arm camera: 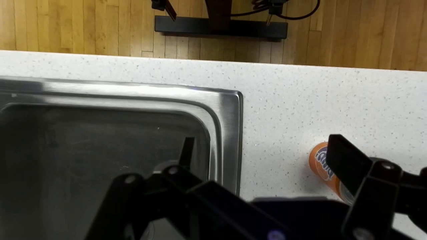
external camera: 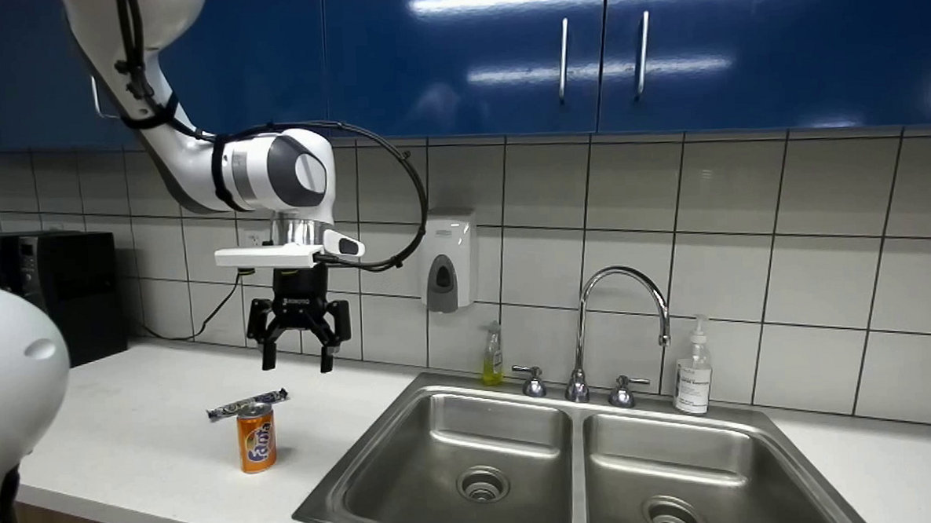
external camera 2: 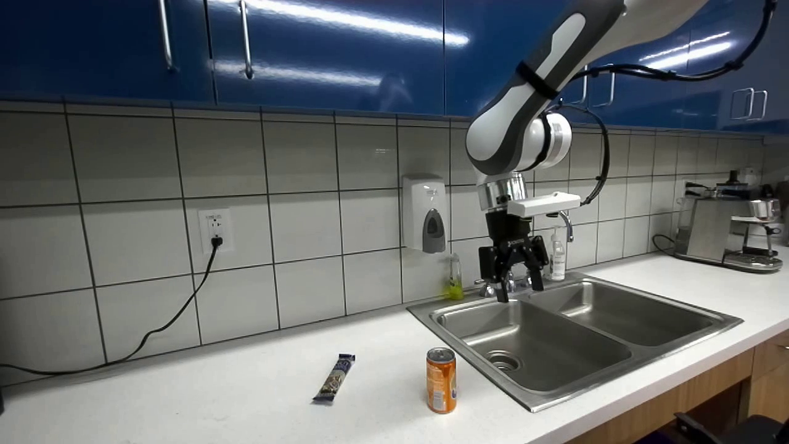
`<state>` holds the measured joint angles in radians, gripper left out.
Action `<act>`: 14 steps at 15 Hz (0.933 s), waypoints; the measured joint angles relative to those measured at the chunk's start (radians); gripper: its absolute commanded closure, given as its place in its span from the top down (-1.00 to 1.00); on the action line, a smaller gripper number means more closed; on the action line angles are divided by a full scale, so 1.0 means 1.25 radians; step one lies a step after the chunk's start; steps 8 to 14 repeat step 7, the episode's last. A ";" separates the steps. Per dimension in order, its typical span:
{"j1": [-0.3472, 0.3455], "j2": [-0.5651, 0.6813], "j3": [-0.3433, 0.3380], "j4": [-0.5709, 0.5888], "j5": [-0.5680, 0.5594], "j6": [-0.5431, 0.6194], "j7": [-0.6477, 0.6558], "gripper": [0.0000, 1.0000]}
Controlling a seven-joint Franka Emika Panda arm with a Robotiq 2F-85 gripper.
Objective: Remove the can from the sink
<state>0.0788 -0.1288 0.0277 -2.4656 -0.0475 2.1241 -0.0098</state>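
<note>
The orange can (external camera: 256, 443) stands upright on the white counter beside the sink; it also shows in an exterior view (external camera 2: 441, 385). In the wrist view the can (arm camera: 321, 166) is at the right, partly hidden behind a finger. The steel double-bowl sink (external camera: 579, 461) shows in both exterior views (external camera 2: 487, 372). Its rim corner fills the left of the wrist view (arm camera: 230, 143). My gripper (external camera: 298, 369) is open and empty, pointing down, well above the counter. It also shows in an exterior view (external camera 2: 520, 294) and the wrist view (arm camera: 262, 137). No contact with the can.
A wrapped bar (external camera: 248, 405) lies on the counter by the can, also visible in an exterior view (external camera 2: 336, 377). A gooseneck faucet (external camera: 582, 327), a yellow-green bottle (external camera: 492, 358) and a pump bottle (external camera: 693, 377) stand behind the sink. A wall dispenser (external camera: 448, 262) hangs behind.
</note>
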 measured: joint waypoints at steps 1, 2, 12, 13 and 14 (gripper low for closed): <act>0.000 -0.001 0.000 -0.001 0.000 0.000 0.000 1.00; 0.000 -0.001 0.000 -0.003 0.000 0.000 0.000 1.00; 0.000 -0.001 0.000 -0.004 0.000 0.000 0.001 1.00; 0.000 -0.001 0.000 -0.004 0.000 0.000 0.001 1.00; 0.000 -0.001 0.000 -0.004 0.000 0.000 0.001 1.00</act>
